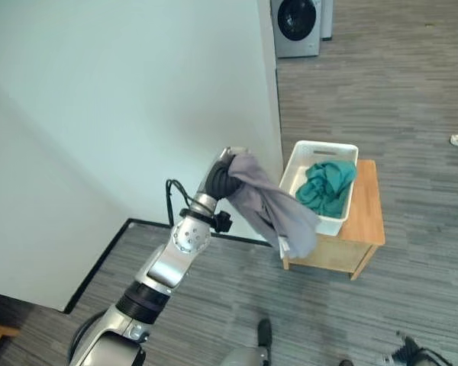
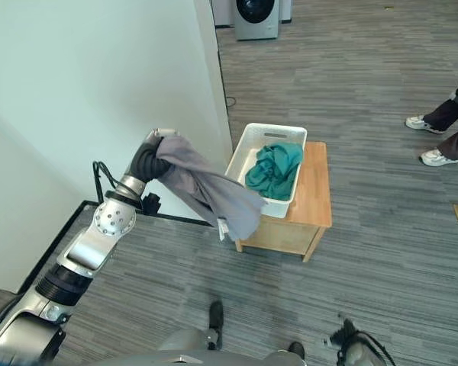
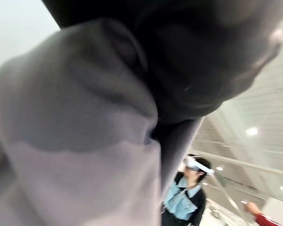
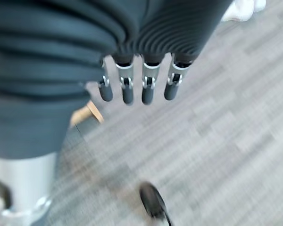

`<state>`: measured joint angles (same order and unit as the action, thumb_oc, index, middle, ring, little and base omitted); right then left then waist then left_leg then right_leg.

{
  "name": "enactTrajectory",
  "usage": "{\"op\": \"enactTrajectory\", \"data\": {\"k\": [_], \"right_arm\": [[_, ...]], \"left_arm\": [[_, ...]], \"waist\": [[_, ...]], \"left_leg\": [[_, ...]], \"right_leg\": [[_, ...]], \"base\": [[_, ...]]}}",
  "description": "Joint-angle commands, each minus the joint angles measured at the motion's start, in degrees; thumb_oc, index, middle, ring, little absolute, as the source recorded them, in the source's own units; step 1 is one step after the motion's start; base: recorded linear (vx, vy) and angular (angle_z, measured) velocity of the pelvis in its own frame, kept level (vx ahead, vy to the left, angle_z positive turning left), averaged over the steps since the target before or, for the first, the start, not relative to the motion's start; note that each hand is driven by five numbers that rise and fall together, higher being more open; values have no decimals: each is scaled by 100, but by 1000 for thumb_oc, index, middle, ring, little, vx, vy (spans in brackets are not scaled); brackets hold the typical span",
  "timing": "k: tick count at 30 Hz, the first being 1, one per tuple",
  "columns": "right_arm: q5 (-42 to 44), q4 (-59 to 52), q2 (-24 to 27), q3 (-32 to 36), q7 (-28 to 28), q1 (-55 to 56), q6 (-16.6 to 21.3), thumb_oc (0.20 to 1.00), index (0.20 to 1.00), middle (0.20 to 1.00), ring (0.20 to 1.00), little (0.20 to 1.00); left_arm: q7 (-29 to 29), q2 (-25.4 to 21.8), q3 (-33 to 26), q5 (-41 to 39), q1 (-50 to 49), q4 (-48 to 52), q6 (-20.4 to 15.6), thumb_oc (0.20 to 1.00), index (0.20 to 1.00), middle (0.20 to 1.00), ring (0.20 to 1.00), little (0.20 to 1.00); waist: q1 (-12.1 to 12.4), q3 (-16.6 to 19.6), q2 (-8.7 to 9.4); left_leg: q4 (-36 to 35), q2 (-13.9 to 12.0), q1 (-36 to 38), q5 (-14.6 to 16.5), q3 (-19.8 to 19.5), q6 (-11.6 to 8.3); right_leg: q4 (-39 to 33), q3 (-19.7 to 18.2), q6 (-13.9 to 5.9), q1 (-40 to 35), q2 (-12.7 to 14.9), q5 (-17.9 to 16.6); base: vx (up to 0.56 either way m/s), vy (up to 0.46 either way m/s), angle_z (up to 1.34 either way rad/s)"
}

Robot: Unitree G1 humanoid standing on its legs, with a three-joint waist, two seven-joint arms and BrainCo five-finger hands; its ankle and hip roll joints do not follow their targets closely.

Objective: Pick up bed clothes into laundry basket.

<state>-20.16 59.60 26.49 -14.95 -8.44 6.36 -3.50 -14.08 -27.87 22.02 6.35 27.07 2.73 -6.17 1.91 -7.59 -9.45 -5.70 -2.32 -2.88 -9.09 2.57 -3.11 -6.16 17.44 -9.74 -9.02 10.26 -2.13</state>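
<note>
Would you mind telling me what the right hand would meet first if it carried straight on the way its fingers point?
Probably the floor. The right hand hangs with straight fingers pointing down at grey floor, holding nothing, and nothing shows between, though depth is hard to judge.

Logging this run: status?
Left hand shut on grey cloth, short of white basket. Right hand open, idle. Teal cloth already in.

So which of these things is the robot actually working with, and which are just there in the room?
Part of the job:
- grey cloth, draped over the left hand
- white laundry basket on the wooden stool
- teal cloth, already in the basket

Just there:
- washing machine
- white wall panel
- a person's legs and shoes
- right hand, idle, fingers straight
</note>
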Motion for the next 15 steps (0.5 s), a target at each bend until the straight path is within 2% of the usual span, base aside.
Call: {"op": "enactTrajectory", "data": {"k": [1, 6, 10, 13, 14, 15], "right_arm": [[-175, -60, 68, 18, 14, -292, 73, 1000, 1000, 1000, 1000, 1000], [-49, -1, -38, 6, -17, -143, 106, 1000, 1000, 1000, 1000, 1000], [214, 36, -20, 1, 3, -195, 126, 1000, 1000, 1000, 1000, 1000], [251, 32, -7, -3, 5, -242, 127, 1000, 1000, 1000, 1000, 1000], [368, 42, 24, -29, -8, -325, 115, 1000, 1000, 1000, 1000, 1000], [371, 44, 19, -15, -8, -335, 114, 1000, 1000, 1000, 1000, 1000]], "left_arm": [[-532, -142, 33, 453, 1232, -403, -208, 200, 200, 200, 200, 200], [-766, -30, 154, 462, 1903, -931, -140, 200, 200, 200, 200, 200], [-882, 360, 269, 0, 2676, -1480, -120, 200, 200, 200, 200, 200], [-898, 414, 329, -27, 2860, -1578, -122, 200, 200, 200, 200, 200], [-906, 564, 555, -96, 3355, -1994, -29, 200, 200, 200, 200, 200], [-915, 579, 572, -102, 3399, -2039, -48, 200, 200, 200, 200, 200]], "waist": [[21, -326, 77], [-125, -355, 110], [-296, -372, 117], [-318, -385, 121], [-396, -385, 147], [-376, -391, 149]], "left_leg": [[70, -77, 493, 810, 142, -166], [70, -101, 481, 832, 248, -171], [70, -73, 468, 851, 273, -175], [70, -64, 460, 854, 282, -170], [70, -53, 425, 862, 321, -154], [70, -53, 418, 862, 328, -153]], "right_leg": [[116, -24, 15, 91, -7, 521], [116, -110, -1, 159, -26, 485], [116, -130, -13, 174, -30, 462], [116, -145, -22, 186, -24, 452], [116, -172, -52, 250, -24, 415], [116, -179, -53, 260, -23, 413]], "base": [[9, -21, -11], [7, -19, -18], [1, -6, -4], [8, 6, -9], [4, 4, -4], [0, 0, 0]]}}
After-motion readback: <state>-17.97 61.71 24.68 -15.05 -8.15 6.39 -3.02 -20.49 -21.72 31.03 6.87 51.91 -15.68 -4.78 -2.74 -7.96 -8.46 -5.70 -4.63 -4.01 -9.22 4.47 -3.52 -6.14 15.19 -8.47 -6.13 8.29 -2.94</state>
